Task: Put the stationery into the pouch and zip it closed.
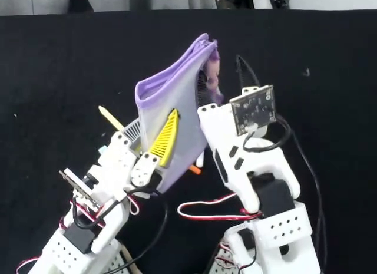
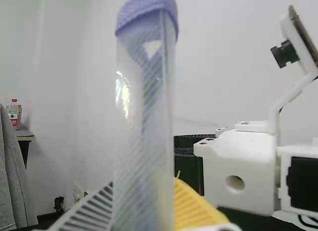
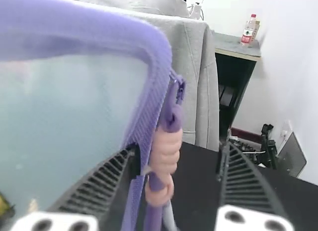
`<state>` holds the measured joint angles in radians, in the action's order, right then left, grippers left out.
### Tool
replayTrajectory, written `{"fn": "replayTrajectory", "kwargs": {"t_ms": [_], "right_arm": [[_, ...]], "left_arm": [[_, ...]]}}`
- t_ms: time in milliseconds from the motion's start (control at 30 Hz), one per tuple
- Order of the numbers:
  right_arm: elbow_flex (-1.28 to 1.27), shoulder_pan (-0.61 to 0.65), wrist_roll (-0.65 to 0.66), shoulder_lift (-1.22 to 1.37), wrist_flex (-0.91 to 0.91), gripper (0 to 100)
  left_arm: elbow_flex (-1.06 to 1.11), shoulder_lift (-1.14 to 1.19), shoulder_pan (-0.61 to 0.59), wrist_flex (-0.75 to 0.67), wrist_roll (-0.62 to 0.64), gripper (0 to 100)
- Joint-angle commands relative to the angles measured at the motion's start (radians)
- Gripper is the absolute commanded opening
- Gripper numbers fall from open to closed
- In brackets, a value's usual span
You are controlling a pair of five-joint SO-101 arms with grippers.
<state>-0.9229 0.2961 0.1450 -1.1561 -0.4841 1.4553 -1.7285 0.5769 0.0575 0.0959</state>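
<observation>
The pouch [image 1: 177,103] is translucent with purple trim and hangs lifted above the black table, its zipper edge uppermost. My left gripper [image 1: 150,138] is shut on its lower part, one yellow finger [image 2: 191,206] and one white finger [image 2: 87,213] pressing either side of the pouch [image 2: 144,121]. My right gripper [image 1: 205,88] stands open at the pouch's far upper end. Its ribbed fingers [image 3: 102,184] straddle the pink and purple zipper charm [image 3: 166,151] without closing on it. A yellow pencil [image 1: 110,118] and an orange piece [image 1: 195,169] lie on the table, partly hidden by the pouch.
The black table [image 1: 59,62] stretches wide on both sides of the arms. Red and black cables [image 1: 206,210] loop between the two arm bases at the front. A grey cloth-covered shape [image 3: 198,67] and a cabinet stand in the room behind.
</observation>
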Motion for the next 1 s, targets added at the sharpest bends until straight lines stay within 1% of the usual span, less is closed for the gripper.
{"fn": "replayTrajectory", "kwargs": {"t_ms": [0, 133, 300, 467, 500, 700, 967], "right_arm": [[0.013, 0.020, 0.029, 0.019, 0.035, 21.6], [0.013, 0.020, 0.029, 0.022, 0.037, 17.4], [0.008, 0.020, 0.026, 0.024, 0.054, 17.1], [0.004, 0.020, 0.025, 0.056, 0.072, 23.2], [0.004, 0.020, 0.028, 0.070, 0.072, 23.2], [0.021, 0.018, 0.029, 0.116, 0.087, 16.7], [0.019, 0.026, 0.031, 0.180, 0.106, 17.3]], "left_arm": [[-0.042, -0.008, 0.008, 0.002, 0.003, 3], [-0.042, -0.008, 0.008, 0.002, 0.003, 3], [-0.042, -0.008, 0.008, 0.002, 0.003, 3], [-0.042, -0.008, 0.008, 0.002, 0.003, 3], [-0.042, -0.008, 0.008, 0.002, 0.003, 3], [-0.042, -0.008, 0.008, 0.002, 0.003, 3], [-0.041, -0.008, 0.008, 0.002, 0.003, 3]]}}
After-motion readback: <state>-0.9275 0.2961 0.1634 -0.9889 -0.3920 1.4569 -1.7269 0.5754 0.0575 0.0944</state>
